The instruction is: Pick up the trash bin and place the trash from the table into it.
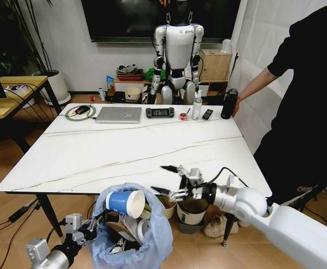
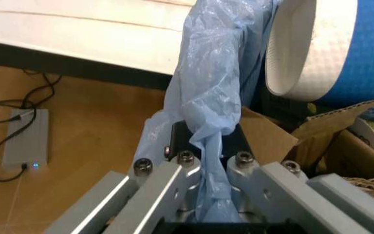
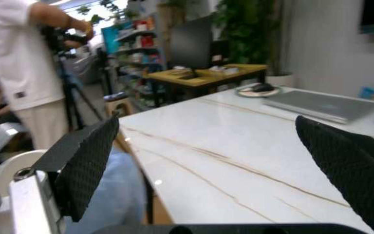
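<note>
A small round trash bin lined with crinkled light-blue plastic (image 1: 130,235) sat below the near edge of the white marble-look table (image 1: 135,148), holding a blue paper cup (image 1: 127,203) and torn brown cardboard (image 2: 284,136). The left gripper (image 1: 87,227) pinched the bag's rim. The right gripper (image 1: 166,179) hovered wide open just beside the bin, over the table edge.

Left pincer (image 1: 87,226) clamped; right pincer (image 1: 169,179) spread
</note>
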You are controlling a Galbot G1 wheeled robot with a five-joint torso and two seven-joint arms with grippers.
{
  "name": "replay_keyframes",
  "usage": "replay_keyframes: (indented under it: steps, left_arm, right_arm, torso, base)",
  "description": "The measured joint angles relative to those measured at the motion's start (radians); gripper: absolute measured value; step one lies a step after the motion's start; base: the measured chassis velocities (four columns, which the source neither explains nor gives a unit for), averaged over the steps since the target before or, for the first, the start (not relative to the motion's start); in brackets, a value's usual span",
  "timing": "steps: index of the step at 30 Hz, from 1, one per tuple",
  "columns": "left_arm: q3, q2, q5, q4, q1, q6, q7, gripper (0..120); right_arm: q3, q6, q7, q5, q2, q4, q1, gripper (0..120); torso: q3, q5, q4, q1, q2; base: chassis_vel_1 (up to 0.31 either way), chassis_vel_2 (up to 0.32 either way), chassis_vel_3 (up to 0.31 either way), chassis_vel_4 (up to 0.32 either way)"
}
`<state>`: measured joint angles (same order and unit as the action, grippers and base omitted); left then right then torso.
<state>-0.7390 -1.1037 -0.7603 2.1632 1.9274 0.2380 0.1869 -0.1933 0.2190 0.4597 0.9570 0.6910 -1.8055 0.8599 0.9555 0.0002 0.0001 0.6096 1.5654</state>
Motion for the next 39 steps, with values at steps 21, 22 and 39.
replay_keyframes:
  steps: [21,22,39]
  left_arm:
    - [0.037,-0.001,0.073,-0.135,-0.033,-0.071,0.076,0]
    - [0.038,-0.004,0.083,-0.142,-0.033,-0.076,0.076,0]
    - [0.036,-0.054,0.2,-0.214,-0.042,-0.168,0.057,0]
  right_arm:
    - [1.006,0.049,0.052,-0.244,0.474,0.023,0.737,100]
    - [1.03,0.055,0.052,-0.264,0.52,0.022,0.754,100]
    - [1.099,0.122,0.042,-0.35,0.706,0.044,0.788,100]
  torso:
    - [0.0,0.0,-0.0002,0.0,0.0]
    - [0.0,0.0002,-0.0004,0.0,0.0]
    - [0.0,-0.0003,0.0,0.0,0.0]
  base:
    - [0.0,0.0,0.0,0.0]
    - [0.0,0.0,0.0,0.0]
    - [0.0,0.0,0.0,0.0]
